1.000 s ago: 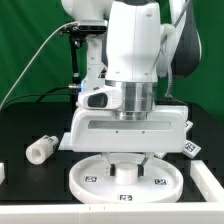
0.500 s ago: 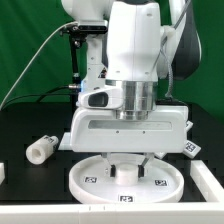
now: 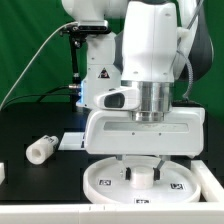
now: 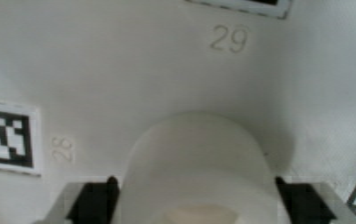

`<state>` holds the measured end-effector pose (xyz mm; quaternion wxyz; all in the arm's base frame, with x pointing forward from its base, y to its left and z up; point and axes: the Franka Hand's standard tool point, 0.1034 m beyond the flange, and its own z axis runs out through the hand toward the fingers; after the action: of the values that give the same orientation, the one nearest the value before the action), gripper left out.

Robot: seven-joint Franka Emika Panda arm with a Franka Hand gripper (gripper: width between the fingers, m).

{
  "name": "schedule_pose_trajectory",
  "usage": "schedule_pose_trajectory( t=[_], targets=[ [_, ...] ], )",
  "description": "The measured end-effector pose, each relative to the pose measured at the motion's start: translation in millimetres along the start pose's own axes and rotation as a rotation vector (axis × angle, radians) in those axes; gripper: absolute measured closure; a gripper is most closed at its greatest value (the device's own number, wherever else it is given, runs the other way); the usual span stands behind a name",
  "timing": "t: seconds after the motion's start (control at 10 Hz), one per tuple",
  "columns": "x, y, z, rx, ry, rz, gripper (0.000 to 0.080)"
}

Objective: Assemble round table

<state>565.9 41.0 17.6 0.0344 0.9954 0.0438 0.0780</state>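
Risk: gripper (image 3: 141, 171) jaws pinch the leg (image 3: 141, 179) upright at disc (image 3: 100, 184) centre; slight tilt could jam it or let it slip.

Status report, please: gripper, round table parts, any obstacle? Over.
Gripper shut on white post at centre of disc. Loose cylinder lies apart, exterior view's left. Nothing seen in the way.

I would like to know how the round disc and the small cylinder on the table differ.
The round disc is wide, flat and rimmed; the small cylinder is stubby. The disc lies flat beneath the gripper; the cylinder lies on its side, apart, toward the exterior view's left. The disc shows square tags; the cylinder shows none plainly. Both are white.
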Motion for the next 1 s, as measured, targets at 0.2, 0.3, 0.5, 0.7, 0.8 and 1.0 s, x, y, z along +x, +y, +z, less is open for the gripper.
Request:
schedule_pose_trajectory(
  t=[0.2, 0.3, 0.5, 0.7, 0.8, 1.0],
  targets=[
    [0.1, 0.4, 0.2, -0.001, -0.001, 0.000, 0.0390],
    [0.0, 0.5, 0.0, 0.000, -0.001, 0.001, 0.0390],
    [-0.2, 0.4, 0.3, 0.000, -0.001, 0.001, 0.0390],
    [-0.6, 0.6, 0.7, -0.001, -0.002, 0.001, 0.0233],
    [-0.6, 3.4, -1.3, 0.001, -0.014, -0.006, 0.0167],
    [5.8, 26.0, -34.4, 0.023, -0.050, -0.022, 0.0153]
  ],
)
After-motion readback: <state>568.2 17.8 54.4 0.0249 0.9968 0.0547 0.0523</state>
